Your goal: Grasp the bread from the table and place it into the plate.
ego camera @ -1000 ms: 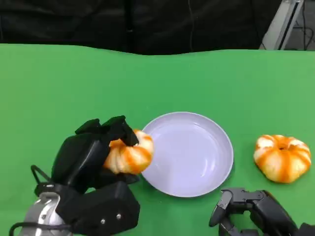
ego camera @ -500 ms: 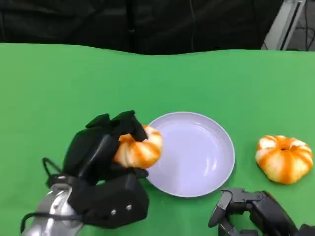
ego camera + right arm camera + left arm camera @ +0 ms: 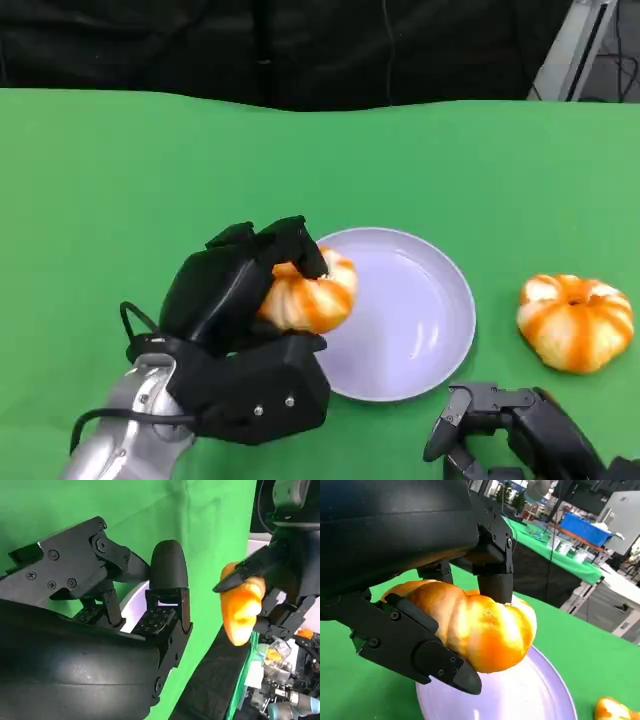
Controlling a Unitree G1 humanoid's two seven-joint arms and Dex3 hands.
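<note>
Item: pumpkin-shaped bread [image 3: 308,292] — gripped by left hand [image 3: 240,290] over plate [image 3: 440,320] rim. Advice: carry to centre, lower, then release. Right hand [image 3: 500,425] — holds nothing, fingers closed.

Two bread pieces: one [image 3: 310,290] in left hand [image 3: 235,300], other [image 3: 574,322] on table [image 3: 120,180]. One plate [image 3: 420,320]. Two hands, right hand [image 3: 500,430] included.

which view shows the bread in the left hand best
The left wrist view: the held bread is close up, between the left hand's fingers, above the plate. The head view shows it small and half covered; the right wrist view shows an orange sliver.
</note>
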